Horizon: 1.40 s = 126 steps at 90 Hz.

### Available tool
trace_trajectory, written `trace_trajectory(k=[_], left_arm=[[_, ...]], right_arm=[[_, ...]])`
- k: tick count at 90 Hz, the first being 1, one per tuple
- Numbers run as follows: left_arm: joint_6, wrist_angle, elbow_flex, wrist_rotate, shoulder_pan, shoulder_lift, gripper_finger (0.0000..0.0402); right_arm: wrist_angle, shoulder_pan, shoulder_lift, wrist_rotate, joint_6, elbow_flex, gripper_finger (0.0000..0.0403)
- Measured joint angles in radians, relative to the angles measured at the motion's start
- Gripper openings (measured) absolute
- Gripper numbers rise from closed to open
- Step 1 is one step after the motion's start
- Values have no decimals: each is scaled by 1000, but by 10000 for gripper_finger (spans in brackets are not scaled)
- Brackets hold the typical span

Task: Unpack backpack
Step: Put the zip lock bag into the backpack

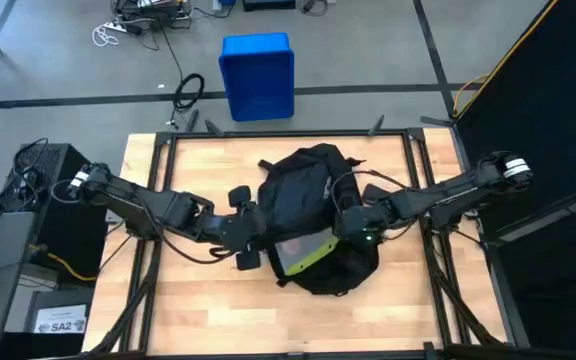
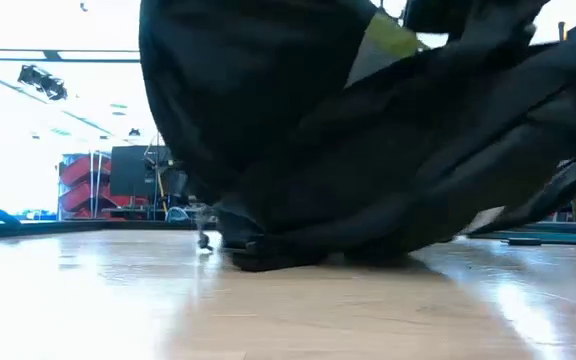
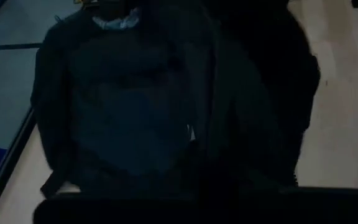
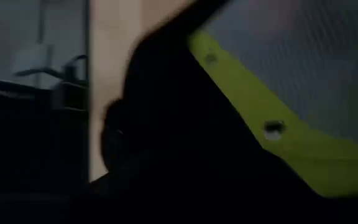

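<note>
— Where are you working right now?

— My right gripper point(image 1: 351, 228) is pressed against the right flank of the backpack point(image 1: 308, 205), which lies at the middle of the wooden table point(image 1: 198, 300). My wrist camera looks straight at a yellow-green edge point(image 4: 278, 130) with a grey mesh panel point(image 4: 309, 68) beside it, showing at the bag's near side. I cannot tell whether those fingers are closed on fabric or merely resting there; black cloth covers them.

— And the other arm?

— My left gripper point(image 1: 253, 232) sits at the bag's left flank, touching or nearly so. Same problem: its view is filled with dark fabric, so whether it is clenched or released I cannot tell.

— Why one on each side?

— My guess is that one side steadies the soft bag while the other spreads the opening, so the contents can be reached. The fabric sags and would slide otherwise. From table height the bag looks hoisted partly off the wood, bulging overhead.

— Anything readable?

— On the bag, nothing I can make out. Down at the floor by the table's left corner, a white label point(image 1: 60, 323) seems to read "SA2". Farther off, beyond the table's far edge, stands a blue bin point(image 1: 258, 76), unmarked.
</note>
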Motion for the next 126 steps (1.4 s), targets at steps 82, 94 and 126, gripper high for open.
trace_trajectory(k=[82,94,126], left_arm=[[-74,-145,-82,-95,-2,0,0],[-73,-127,-109,-96,-10,0,0],[-45,-35,-150,-95,-16,0,0]], right_arm=[[1042,204,307,92,-637,-2,158],[860,239,268,300,-573,-2,152],[416,363,237,840,-316,-2,112]])
